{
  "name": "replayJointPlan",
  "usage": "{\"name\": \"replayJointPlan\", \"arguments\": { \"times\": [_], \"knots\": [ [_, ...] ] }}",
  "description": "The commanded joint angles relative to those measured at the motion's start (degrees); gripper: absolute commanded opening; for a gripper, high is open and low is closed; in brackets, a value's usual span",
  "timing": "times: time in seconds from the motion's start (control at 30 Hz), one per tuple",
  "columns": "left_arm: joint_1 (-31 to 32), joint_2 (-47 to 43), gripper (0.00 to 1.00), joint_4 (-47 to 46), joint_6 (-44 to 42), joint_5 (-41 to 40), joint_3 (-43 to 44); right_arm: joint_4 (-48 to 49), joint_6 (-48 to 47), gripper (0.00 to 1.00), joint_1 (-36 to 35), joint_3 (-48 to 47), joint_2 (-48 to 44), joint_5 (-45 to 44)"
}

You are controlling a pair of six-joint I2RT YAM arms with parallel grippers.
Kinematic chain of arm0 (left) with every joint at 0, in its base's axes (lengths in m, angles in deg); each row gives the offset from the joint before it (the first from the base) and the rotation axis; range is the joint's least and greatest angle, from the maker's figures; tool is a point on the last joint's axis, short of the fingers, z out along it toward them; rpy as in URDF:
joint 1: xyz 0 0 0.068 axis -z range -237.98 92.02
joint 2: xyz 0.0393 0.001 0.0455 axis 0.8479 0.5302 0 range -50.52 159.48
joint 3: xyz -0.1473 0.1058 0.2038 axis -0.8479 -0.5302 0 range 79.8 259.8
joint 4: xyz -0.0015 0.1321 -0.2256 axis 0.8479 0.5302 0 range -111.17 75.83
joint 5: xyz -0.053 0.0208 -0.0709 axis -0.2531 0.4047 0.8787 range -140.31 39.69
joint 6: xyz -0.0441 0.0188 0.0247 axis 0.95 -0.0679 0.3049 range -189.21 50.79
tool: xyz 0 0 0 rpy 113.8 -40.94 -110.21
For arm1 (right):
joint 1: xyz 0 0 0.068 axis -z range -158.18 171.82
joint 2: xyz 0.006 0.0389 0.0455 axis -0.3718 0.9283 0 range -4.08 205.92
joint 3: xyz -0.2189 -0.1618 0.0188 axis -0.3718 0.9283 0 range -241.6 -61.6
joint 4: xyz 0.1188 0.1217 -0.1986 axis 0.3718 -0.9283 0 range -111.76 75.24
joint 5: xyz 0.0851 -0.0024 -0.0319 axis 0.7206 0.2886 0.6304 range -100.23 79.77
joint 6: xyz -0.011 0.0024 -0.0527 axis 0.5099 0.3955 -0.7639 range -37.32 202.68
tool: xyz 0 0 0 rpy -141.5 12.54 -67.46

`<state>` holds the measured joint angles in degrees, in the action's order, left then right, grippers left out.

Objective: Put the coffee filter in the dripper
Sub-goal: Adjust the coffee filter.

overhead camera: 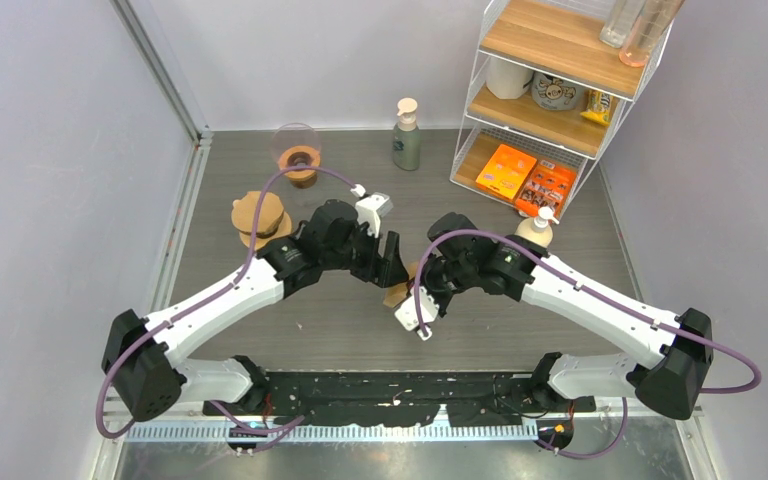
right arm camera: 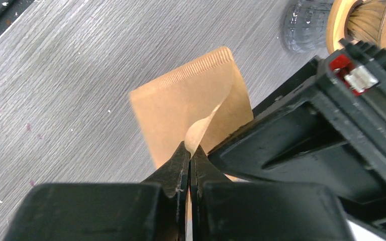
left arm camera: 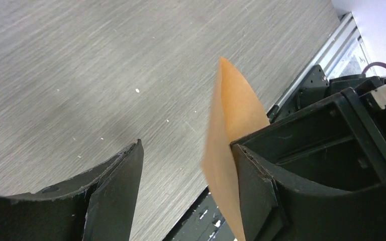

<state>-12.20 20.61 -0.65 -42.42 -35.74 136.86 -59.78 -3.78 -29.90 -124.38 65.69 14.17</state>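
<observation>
Grey wood-grain table [overhead camera: 340,322] is seen beneath the coffee filter [right arm camera: 186,108], pinched mid-table by the closed right hand [right arm camera: 190,165]. The left hand [left arm camera: 187,148] is open astride it, one finger touching. The free edge should be gripped gently, uncrumpled. The crimped seam is pointed away from the right hand, with the long axis along its fingers.

Counter [overhead camera: 360,340]: grey wood-grain, a few white specks. Far right, white wire rack [overhead camera: 550,45] with three wooden shelves; orange boxes [overhead camera: 505,172] on the lowest. Grey-green pump bottle [overhead camera: 407,140] upright left of rack. Beige pump bottle [overhead camera: 536,228] just in front of rack.
</observation>
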Motion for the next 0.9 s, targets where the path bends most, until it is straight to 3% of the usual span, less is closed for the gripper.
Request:
{"name": "replayJointPlan", "arguments": {
  "times": [0.0, 0.1, 0.27, 0.47, 0.6, 0.87],
  "knots": [
    [0.4, 2.1, 0.70, -0.1, -1.3, 7.3, 3.0, 3.1, 0.5, 0.05, -0.7, -1.5, -0.3, -0.6],
    [0.4, 2.7, 0.69, 0.1, -1.4, 10.3, 3.1, 3.8, 0.9, 0.05, -0.7, -1.4, -0.5, -2.2],
    [0.4, 3.5, 0.56, -0.2, -0.1, 10.9, 3.5, 5.0, 0.9, 0.05, -0.8, -0.3, -1.8, -2.5],
    [0.4, 5.6, 0.29, -1.3, 0.0, 15.7, 4.8, 7.5, 1.8, 0.05, -1.2, 0.9, -2.9, -3.8],
    [0.4, 5.9, 0.01, 3.5, -1.4, 5.2, 6.7, 5.8, 1.8, 0.05, -1.4, -0.3, -2.1, -5.0],
    [0.4, 3.4, 0.00, 3.8, -9.5, -12.4, 8.8, -0.3, 1.3, 0.05, -1.6, -2.9, -0.1, -4.8]
  ]
}}
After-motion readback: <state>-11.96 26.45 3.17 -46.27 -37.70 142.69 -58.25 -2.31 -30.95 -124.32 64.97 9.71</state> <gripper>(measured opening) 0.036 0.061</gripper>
